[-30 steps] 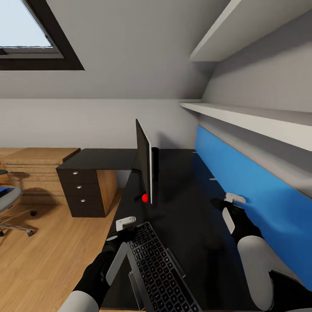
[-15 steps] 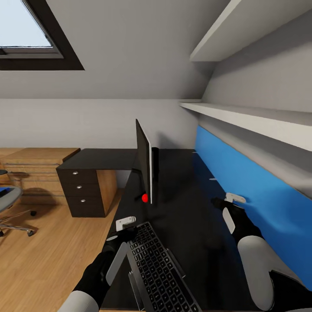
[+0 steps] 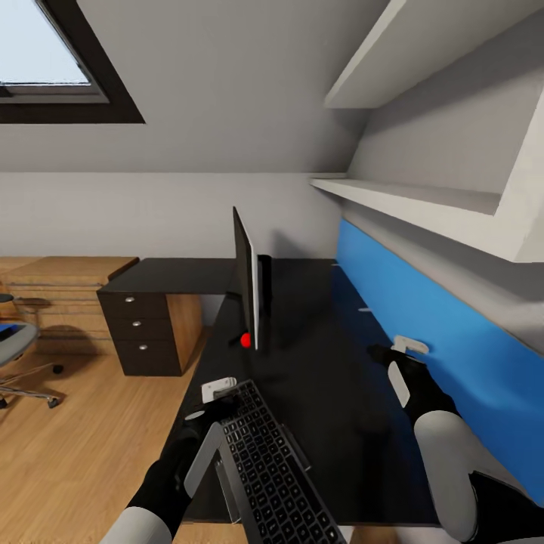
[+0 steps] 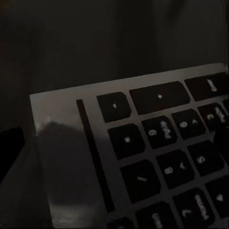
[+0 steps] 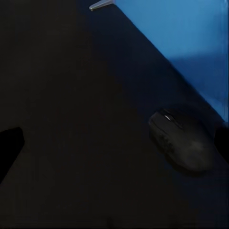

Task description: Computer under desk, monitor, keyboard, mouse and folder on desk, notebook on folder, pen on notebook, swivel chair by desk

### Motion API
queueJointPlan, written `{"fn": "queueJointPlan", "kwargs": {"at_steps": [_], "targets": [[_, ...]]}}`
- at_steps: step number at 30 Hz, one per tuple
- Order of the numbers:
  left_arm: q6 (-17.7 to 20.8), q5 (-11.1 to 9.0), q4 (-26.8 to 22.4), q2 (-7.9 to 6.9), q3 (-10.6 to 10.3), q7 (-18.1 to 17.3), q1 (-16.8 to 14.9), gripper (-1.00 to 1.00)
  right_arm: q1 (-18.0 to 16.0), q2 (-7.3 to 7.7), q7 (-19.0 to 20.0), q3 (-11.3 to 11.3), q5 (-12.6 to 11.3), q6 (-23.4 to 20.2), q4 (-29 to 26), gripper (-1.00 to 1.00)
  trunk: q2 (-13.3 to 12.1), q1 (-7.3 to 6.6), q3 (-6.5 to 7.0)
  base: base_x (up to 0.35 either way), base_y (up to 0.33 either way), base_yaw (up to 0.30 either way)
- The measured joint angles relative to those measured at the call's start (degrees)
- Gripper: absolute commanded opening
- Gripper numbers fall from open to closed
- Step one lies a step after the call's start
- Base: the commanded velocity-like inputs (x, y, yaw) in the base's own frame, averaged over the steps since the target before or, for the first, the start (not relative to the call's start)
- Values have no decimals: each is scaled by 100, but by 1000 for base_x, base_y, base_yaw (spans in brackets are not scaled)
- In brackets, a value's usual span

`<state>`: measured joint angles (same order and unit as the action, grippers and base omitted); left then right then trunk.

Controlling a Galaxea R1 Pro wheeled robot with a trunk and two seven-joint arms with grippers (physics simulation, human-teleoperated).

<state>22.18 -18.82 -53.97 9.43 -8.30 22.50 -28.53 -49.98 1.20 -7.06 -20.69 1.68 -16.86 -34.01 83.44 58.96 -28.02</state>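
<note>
Clearly left tool (image 3: 219, 400) is open over slim silver keyboard (image 3: 272, 468); right tool's (image 3: 389, 355) opening unclear.

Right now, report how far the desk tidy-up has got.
Done: the monitor stands on the desk, and the mouse lies on it by the blue wall panel. In hand: nothing; the keyboard lies under the open left pincer, overhanging the near edge. Left: the folder, notebook and pen, plus the swivel chair standing away at left.

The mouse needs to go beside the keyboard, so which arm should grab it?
Probably the right. Its gripper hovers over the desk by the blue panel, with the mouse just ahead. The left gripper is busy at the keyboard.
</note>
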Motion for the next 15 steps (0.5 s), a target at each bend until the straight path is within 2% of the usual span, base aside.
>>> {"fn": "queueJointPlan", "kwargs": {"at_steps": [2,15], "targets": [[1,2,0,0,1,0,0,100,0,1,0,1,0,-2,0,100,0,-1,0,-39,-36,39],[2,16,-10,0,11,12,1,100,0,-4,0,1,0,7,0,100,-520,-286,140,0,0,95]]}}
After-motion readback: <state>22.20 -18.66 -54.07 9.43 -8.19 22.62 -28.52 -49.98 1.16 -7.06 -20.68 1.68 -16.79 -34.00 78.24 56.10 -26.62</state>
